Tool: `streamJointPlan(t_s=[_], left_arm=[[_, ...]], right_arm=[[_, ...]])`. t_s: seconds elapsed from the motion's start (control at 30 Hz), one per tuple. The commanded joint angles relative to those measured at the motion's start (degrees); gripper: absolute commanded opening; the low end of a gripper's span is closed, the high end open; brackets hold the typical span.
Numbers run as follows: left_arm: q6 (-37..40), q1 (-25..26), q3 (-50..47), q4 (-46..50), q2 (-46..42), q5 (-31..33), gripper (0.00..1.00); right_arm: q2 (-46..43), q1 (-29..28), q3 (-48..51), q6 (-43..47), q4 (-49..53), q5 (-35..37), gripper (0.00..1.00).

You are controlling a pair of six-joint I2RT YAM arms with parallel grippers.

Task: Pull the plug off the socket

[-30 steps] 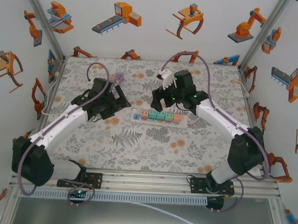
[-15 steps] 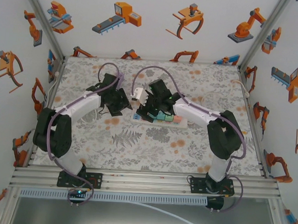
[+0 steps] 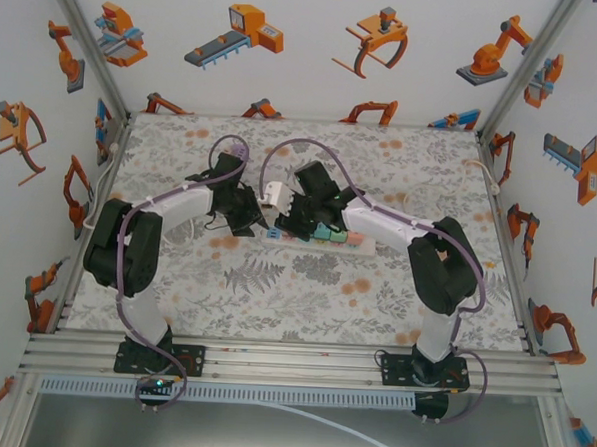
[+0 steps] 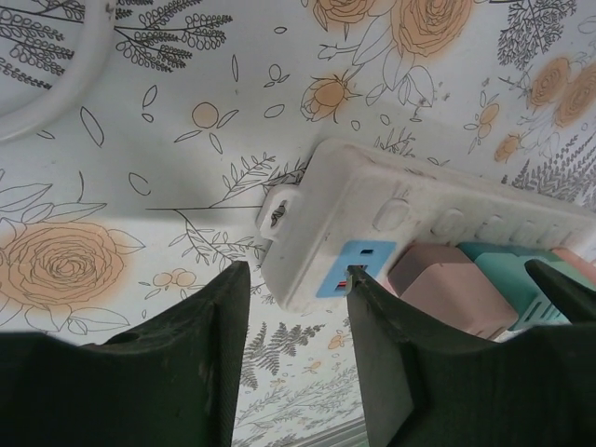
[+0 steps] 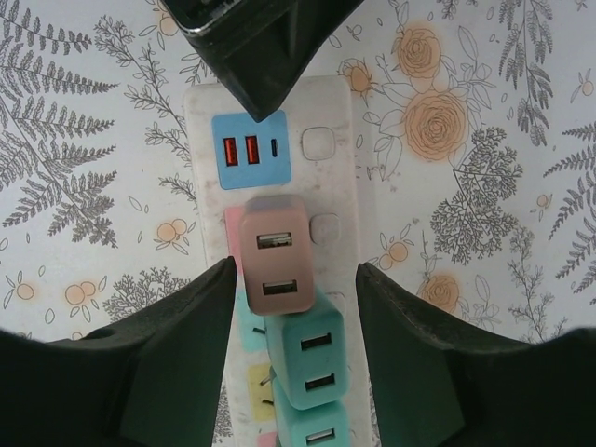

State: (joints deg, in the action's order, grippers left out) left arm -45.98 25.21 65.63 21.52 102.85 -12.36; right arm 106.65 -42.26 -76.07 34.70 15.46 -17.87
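A white power strip (image 3: 362, 245) lies across the middle of the flowered mat, with several plugs in a row. The pink plug (image 5: 275, 256) sits nearest its left end, beside the blue USB panel (image 5: 250, 149), and a teal plug (image 5: 312, 358) follows. My right gripper (image 5: 296, 264) hangs over the strip, open. Its fingers flank the pink plug with a gap on each side. My left gripper (image 4: 298, 275) is at the strip's left end (image 4: 307, 251). Its jaws stand a narrow gap apart with nothing between them. One fingertip (image 4: 358, 284) hovers over the blue panel.
Both wrists crowd together over the strip's left end (image 3: 277, 210). A white cable (image 4: 56, 84) curves on the mat to the left of the strip. Printed walls close in the back and sides, and a metal rail (image 3: 291, 358) runs along the near edge.
Both arms have swung inward to the strip's left end. The left jaws have narrowed a lot. The right jaws have narrowed around the pink plug.
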Motion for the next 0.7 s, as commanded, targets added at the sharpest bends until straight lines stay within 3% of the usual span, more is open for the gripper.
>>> streamJointPlan(t_s=[0.0,0.5,0.67], left_arm=[[0.1,0.5,0.5,-0.3,1.4,-1.5,0.43],[-2.2,1.3,-3.6,0.0,2.3,1.3,0.4],[-4.7,2.8,-6.0,-0.6,1.7,4.9,0.38]], right_arm=[[2.0,-0.8,0.1,1.2,-1.6,0.4,0.52],[1.4,-1.6,-0.1,1.0,-2.8,-2.2,0.32],[0.9,-3.0,-0.2,-1.9,-3.9,-2.9,0.28]])
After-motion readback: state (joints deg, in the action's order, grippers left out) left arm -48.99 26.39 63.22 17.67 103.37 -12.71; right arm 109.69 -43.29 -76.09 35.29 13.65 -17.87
